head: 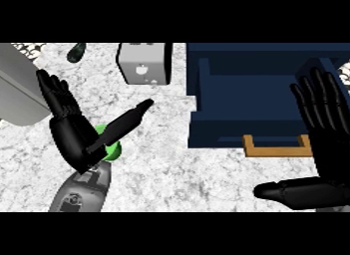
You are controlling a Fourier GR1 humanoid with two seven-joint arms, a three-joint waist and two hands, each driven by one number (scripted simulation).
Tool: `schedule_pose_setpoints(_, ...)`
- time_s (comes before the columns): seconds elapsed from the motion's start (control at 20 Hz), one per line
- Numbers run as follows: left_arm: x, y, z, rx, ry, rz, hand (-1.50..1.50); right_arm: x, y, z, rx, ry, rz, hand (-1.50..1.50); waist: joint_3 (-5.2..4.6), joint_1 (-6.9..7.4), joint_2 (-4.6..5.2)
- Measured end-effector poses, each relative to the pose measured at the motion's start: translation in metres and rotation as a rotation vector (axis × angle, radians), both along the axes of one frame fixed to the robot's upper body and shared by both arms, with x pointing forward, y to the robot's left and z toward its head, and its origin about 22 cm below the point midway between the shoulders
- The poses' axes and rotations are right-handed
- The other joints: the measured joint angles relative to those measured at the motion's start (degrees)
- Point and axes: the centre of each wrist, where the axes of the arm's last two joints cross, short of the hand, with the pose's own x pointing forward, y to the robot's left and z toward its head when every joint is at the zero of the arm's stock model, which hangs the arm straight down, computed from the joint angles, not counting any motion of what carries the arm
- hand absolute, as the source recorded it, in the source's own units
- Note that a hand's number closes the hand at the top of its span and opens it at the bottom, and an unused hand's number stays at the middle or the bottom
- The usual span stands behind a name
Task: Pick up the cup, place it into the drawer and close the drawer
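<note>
Flanking one open navy drawer (pixel 269 107), two spread robot hands show, left robot hand (pixel 78 132) over one green cup (pixel 112 147), right robot hand (pixel 328 144).

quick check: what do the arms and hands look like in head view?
Both hands are matte black with segmented fingers and a thumb: left hand, right hand. The left forearm is a grey shell with a small round fitting. The right forearm is out of view.

One green cup (pixel 112 144), one open blue drawer (pixel 269 97) with one wooden handle (pixel 276 148), one white box (pixel 143 63), one dark bottle (pixel 77 52), one grey block (pixel 12 84), two black hands: left (pixel 73 134), right (pixel 332 144).
</note>
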Motion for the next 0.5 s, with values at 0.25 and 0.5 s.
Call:
schedule_pose_setpoints(0.25,0.004,-0.007,-0.009,-0.011,0.02,0.019,-1.5,0.0,-0.001,0.004,0.001,-0.01,-0.005,-1.5,0.0,-0.07,0.01)
schedule_pose_setpoints(0.5,-0.002,0.003,-0.024,-0.04,0.058,0.046,-1.5,-0.003,-0.003,0.004,0.0,-0.014,-0.008,-1.5,-0.02,-0.01,0.0)
